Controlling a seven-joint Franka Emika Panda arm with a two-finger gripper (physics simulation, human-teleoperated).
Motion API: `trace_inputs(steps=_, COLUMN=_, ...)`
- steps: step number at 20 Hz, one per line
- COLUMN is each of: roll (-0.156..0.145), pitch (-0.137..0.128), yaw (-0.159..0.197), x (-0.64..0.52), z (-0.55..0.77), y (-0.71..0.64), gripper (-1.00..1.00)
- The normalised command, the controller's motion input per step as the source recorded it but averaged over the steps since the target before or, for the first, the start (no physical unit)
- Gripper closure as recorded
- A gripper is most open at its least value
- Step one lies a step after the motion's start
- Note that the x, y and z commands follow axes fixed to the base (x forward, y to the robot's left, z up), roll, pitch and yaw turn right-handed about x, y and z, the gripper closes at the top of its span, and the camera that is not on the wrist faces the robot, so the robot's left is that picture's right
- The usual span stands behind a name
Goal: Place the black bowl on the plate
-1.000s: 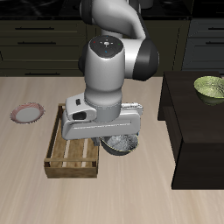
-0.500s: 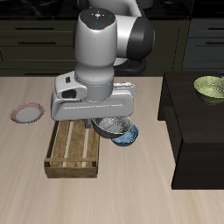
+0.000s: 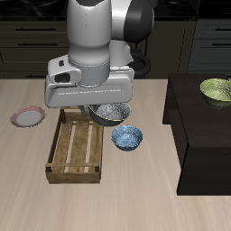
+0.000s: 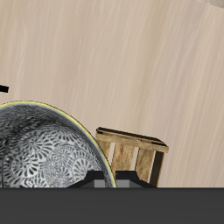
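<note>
**Bowl lifted clear, carried back toward the plate side**

Since a second ago my arm has swung up and back across the table, and the blue-patterned bowl (image 3: 127, 137) that I was covering is now exposed on the wood. Black bowl (image 3: 111, 113) hangs under my gripper (image 3: 110, 110), off the table, over the far corner of the wooden crate (image 3: 78, 146). Fingers themselves are mostly hidden by my wrist housing in the exterior view; in the wrist view the bowl's rim (image 4: 54, 112) runs right up to the finger base, so I'm clamped on its rim, closed to rim thickness.

Plate (image 3: 28, 116) sits on bare table just beside the crate's far end, well apart from the bowl. Open tabletop runs between the crate's back edge and the cabinets. Dark raised block (image 3: 204, 126) stands at the other side, with the pale green bowl (image 3: 217, 89) on top, well apart from me.
</note>
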Motion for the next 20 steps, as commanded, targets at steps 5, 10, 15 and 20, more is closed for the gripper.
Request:
trace_inputs(steps=5, roll=-0.011, pitch=-0.037, yaw=0.0, x=-0.23, z=0.2, y=-0.29, gripper=1.0)
trace_inputs(steps=10, roll=0.021, pitch=-0.043, yaw=-0.016, x=-0.49, z=0.22, y=-0.27, gripper=1.0)
trace_inputs(steps=15, roll=0.014, pitch=-0.041, yaw=0.01, x=-0.44, z=0.12, y=-0.18, gripper=1.0)
trace_inputs(steps=20, roll=-0.01, pitch=-0.021, yaw=-0.014, x=-0.28, z=0.0, y=-0.24, gripper=1.0)
